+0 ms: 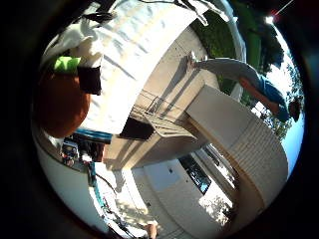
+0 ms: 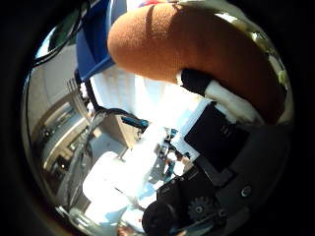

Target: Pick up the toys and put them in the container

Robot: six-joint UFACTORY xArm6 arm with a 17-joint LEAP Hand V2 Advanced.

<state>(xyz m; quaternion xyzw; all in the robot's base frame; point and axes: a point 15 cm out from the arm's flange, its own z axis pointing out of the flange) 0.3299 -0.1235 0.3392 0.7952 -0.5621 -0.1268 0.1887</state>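
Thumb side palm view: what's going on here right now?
The hand has its fingers curled round a brown plush toy, which fills much of this view, close to the palm. A blue container shows just beside the toy. Whether the toy is over the container yet, I can't tell.

Toy (image 2: 197, 44): rusty orange-brown, soft plush texture, with bright lime-green patch (image 1: 66, 63). Hand (image 2: 216, 128): white and black parts, one black-tipped white finger (image 2: 216, 93) lying across toy. Container (image 2: 96, 44): solid blue. Cloth (image 1: 129, 55) on table: white, faint stripes. Railing (image 1: 159, 117): pale grey metal bars.
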